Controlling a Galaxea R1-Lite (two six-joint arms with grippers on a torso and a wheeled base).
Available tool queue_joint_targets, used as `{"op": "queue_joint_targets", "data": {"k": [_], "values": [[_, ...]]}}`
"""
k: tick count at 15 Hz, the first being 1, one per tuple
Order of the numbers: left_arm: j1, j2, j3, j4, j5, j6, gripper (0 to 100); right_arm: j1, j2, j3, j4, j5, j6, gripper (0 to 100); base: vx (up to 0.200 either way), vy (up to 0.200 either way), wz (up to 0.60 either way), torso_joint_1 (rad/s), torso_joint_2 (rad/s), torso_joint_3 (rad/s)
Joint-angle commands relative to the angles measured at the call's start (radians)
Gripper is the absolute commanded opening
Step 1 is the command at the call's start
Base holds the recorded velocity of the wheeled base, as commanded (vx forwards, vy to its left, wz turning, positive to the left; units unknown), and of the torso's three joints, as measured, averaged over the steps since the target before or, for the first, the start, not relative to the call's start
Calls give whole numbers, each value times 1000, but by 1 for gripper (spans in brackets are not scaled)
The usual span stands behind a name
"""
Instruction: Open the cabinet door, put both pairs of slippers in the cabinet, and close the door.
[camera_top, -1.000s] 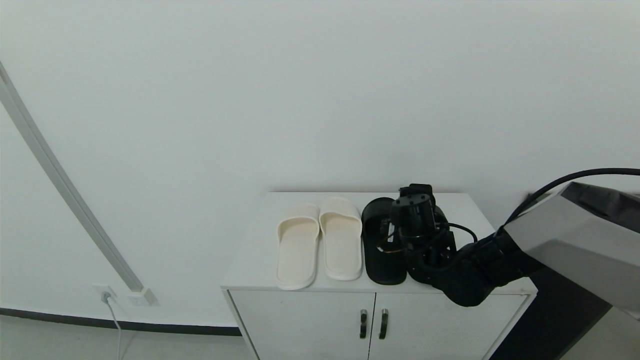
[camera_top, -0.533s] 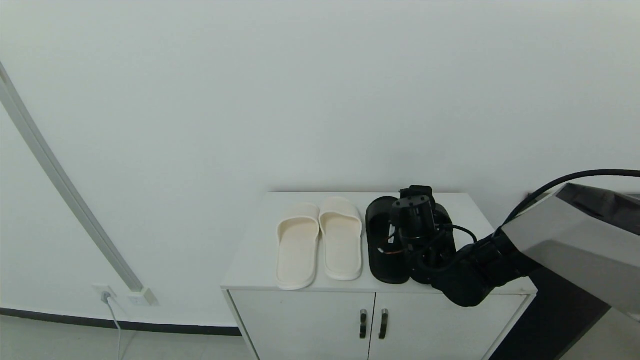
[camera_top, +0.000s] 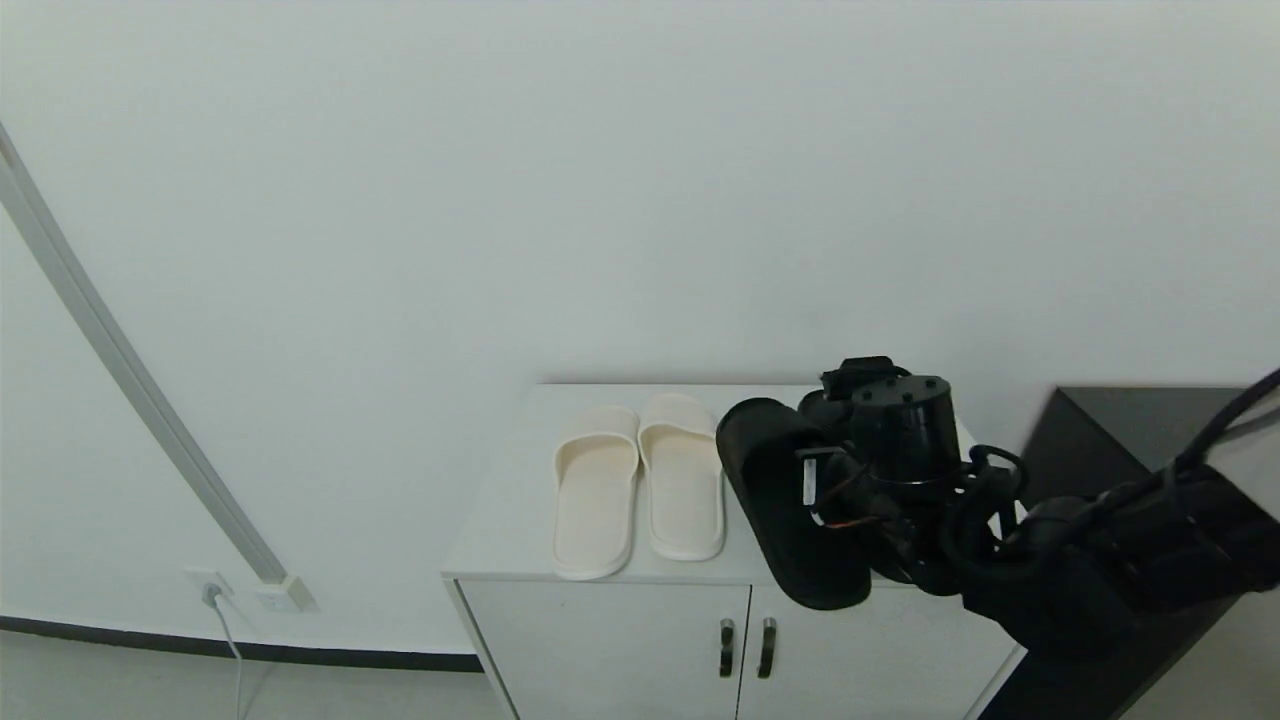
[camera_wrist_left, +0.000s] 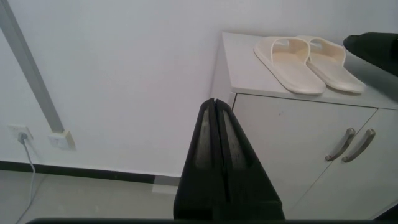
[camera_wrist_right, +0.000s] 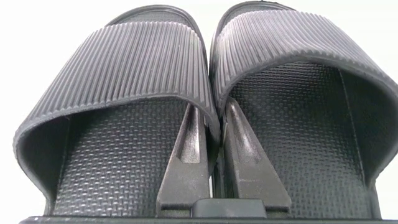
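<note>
Right wrist view puts my right tool (camera_wrist_right: 213, 124) clamped on the pair of black ribbed rubber slippers (camera_wrist_right: 130, 74). Its two fingers pinch the slippers' inner side walls together under the straps. From the head view I see that pair held tilted at the near right corner of the white two-door cabinet (camera_top: 600, 640), with the heels hanging past the front edge of the top. My left tool (camera_wrist_left: 215, 109) has its fingers pressed together. It hangs low, to the left of the cabinet and nearer than it. Both cabinet doors are shut, and the two dark metal handles (camera_top: 747, 647) stand side by side at the middle seam. Farther back, the pair of cream foam slippers (camera_top: 640, 490) lies flat on the cabinet top, left of the black pair, toes toward the far wall.
</note>
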Motion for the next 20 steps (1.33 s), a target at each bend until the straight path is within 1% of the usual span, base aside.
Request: {"op": "queue_joint_targets", "data": {"k": [1,3,4,5,7,15,20], "values": [[0,0,0,0,1,-1,0,42,-185,134,-28,129,-24,0,0,0,0,0,0,0],[0,0,0,0,1,-1,0,55,-279,226,-50,267,-51,0,0,0,0,0,0,0],[0,0,0,0,1,-1,0,58,-322,272,-54,353,-73,0,0,0,0,0,0,0],[0,0,0,0,1,-1,0,59,-334,287,-54,383,-80,0,0,0,0,0,0,0],[0,2,0,0,1,-1,0,62,-391,356,-54,515,-139,0,0,0,0,0,0,0],[0,2,0,0,1,-3,0,87,-388,388,-56,527,-145,0,0,0,0,0,0,0],[0,2,0,0,1,-1,0,88,-391,395,-56,524,-158,0,-200,0,0,5,3,2]]}}
